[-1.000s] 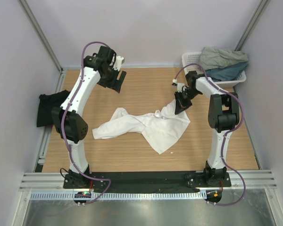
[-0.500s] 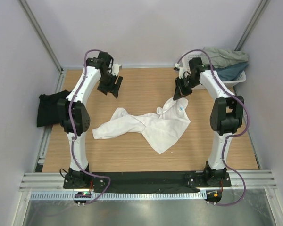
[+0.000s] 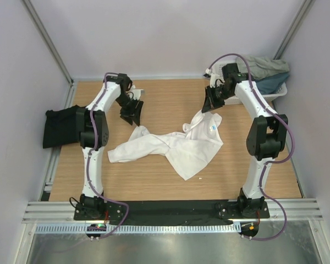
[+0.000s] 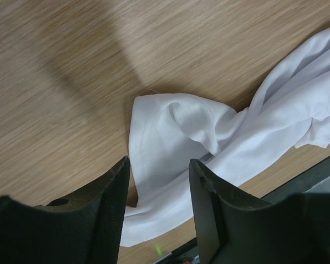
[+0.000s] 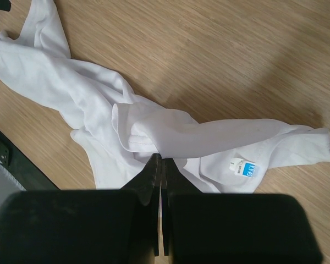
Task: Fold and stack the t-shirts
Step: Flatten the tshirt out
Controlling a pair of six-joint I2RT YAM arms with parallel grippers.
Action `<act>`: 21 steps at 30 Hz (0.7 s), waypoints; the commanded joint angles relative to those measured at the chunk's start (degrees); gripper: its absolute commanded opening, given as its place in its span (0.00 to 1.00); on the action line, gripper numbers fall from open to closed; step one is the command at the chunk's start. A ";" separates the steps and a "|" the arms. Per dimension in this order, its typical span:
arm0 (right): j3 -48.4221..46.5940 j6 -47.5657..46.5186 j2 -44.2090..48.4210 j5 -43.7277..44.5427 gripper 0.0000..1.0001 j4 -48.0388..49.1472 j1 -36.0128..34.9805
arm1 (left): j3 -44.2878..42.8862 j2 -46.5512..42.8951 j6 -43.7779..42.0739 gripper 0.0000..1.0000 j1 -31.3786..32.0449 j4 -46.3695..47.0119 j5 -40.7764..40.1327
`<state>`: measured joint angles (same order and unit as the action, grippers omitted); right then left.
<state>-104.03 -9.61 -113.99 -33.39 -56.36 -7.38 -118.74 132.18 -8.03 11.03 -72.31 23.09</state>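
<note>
1. Since the earlier frame, the left end effector (image 3: 133,114) has come down to a point just beyond the left sleeve of the white t-shirt (image 3: 176,146).
2. Over the same interval, the right end effector (image 3: 210,105) has drawn back toward the far edge. It has taken the collar end of the white t-shirt with it, so that end now stretches up to the fingers, and the blue neck label (image 3: 213,125) has come into sight.
3. The rest of the white t-shirt lies crumpled mid-table, unchanged.
4. The black t-shirt (image 3: 60,126) rests at the left table edge, partly over it.
5. The grey-green t-shirt (image 3: 261,65) and teal t-shirt (image 3: 270,82) sit heaped in the basket (image 3: 279,89) at the far right corner.
6. The left wrist view shows what the overhead view cannot. The left end effector (image 4: 158,161) has its jaws partly open with nothing between them, and the sleeve end of the white t-shirt (image 4: 181,132) lies on the wood beneath the gap.
7. The right wrist view shows the right end effector (image 5: 160,159) with its fingers pressed fully together. Their tips meet at a fold of the white t-shirt (image 5: 88,99), pinching the cloth.
8. The same view shows the neck label (image 5: 245,168) just beside the fingers.
</note>
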 commanded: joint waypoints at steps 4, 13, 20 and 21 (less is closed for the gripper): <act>-1.97 1.08 2.20 -0.80 0.01 1.43 0.26 | -0.27 2.55 -1.20 0.47 -0.66 -0.72 3.63; -1.62 1.17 2.46 0.08 0.01 1.69 0.26 | -5.71 9.06 -1.72 0.46 -1.01 -1.08 4.51; -0.83 0.91 2.72 0.87 0.01 1.87 0.26 | -7.65 12.13 -2.51 0.33 -1.45 -1.34 5.03; -0.74 0.90 2.73 1.04 0.01 1.87 0.26 | -7.65 12.31 -2.69 0.29 -1.36 -1.51 5.47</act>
<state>-104.05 -9.04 -113.99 -32.86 -55.70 -7.38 -125.32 142.71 -8.95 10.02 -73.82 27.22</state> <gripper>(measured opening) 0.026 0.318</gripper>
